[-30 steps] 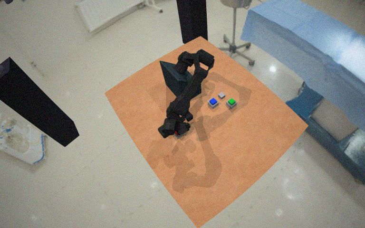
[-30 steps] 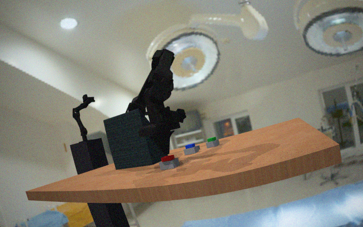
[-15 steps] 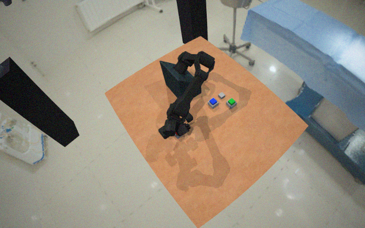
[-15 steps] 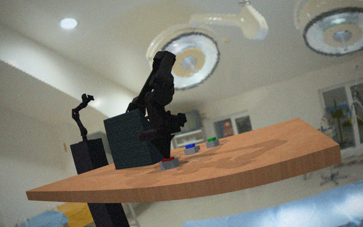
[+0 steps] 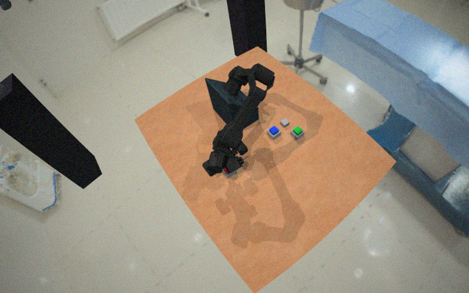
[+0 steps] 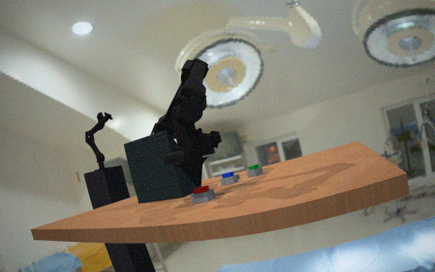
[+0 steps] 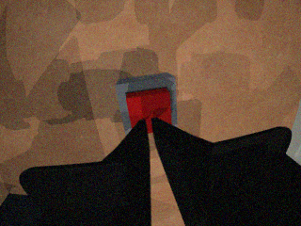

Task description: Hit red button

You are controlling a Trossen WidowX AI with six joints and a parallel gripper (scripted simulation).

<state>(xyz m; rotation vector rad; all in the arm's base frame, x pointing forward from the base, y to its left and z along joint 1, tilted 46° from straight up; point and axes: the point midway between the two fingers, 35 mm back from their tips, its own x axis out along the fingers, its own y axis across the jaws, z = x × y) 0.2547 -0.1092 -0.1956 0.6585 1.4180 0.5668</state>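
Red button (image 5: 227, 170): left-most item on the bench (image 5: 311, 193), in a grey housing, largely hidden from above by the end effector (image 5: 231, 165); in the wrist view the red cap (image 7: 149, 105) sits just beyond the tips. End effector: fingers together, nothing between them, tips converging at the near edge of the cap; the side view leaves it unclear whether they are touching it or hovering just above. Risks: tips meet the cap near its edge, not its middle, so a push may slide off onto the grey surround and fail to bottom out; a shallow stroke would also leave the press incomplete; holding down without lifting would keep the button from springing back. Blue button (image 5: 273, 130): well apart to the right. Grey block (image 5: 284, 122): just beyond and between the blue and green. Green button (image 5: 297, 130): furthest right. Risk to these is low unless the arm swings right on withdrawal.
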